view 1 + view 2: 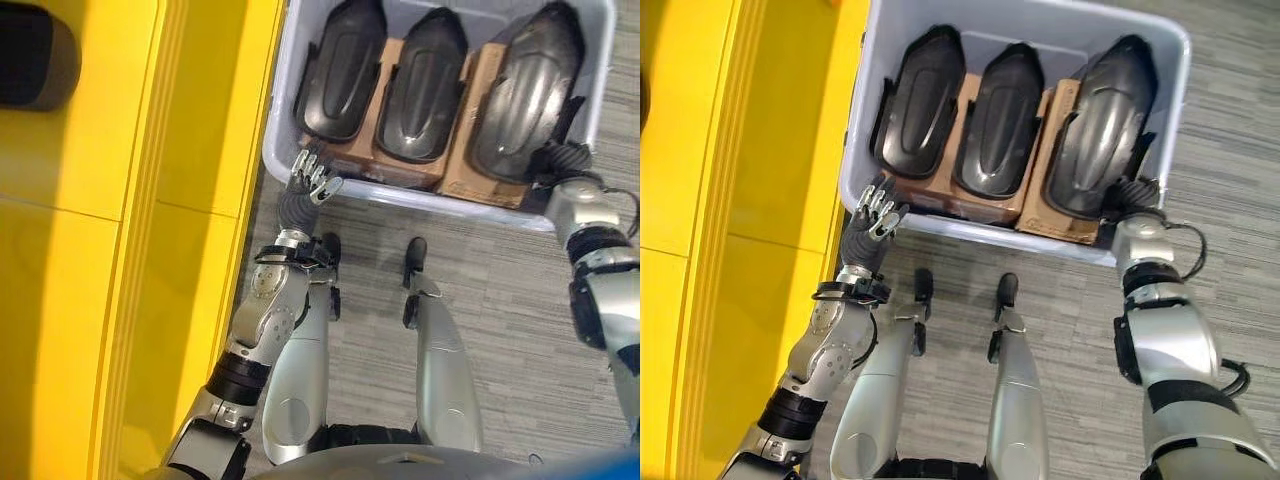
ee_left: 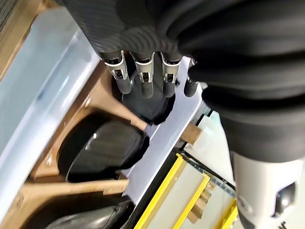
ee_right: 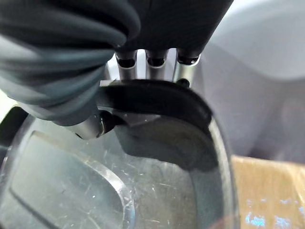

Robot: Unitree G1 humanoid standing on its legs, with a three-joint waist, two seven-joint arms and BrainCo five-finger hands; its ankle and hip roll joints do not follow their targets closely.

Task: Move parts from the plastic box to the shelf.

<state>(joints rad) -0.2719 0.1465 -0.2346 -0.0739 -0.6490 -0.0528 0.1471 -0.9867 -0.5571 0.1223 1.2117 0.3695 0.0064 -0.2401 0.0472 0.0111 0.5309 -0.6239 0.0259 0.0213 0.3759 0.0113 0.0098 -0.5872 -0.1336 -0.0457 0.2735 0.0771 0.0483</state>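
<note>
Under the right hand (image 1: 1130,195), fingers hooked over its near rim, the right-most black moulded part (image 1: 1102,125) sits in the plastic box (image 1: 1160,60); rigid, glossy, likely slippery. Left hand (image 1: 875,212) hangs relaxed at the near wall.

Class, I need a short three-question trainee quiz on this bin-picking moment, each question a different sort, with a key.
1. True or false: the plastic box holds three dark parts.
2. Which hand grips a part? A) left hand B) right hand
3. Fill in: the parts rest on brown ______ holders.

Key: 1 true. 2 B: its fingers hook over the edge of the rightmost part; the left hand is at the box's near rim. 3 cardboard.
</note>
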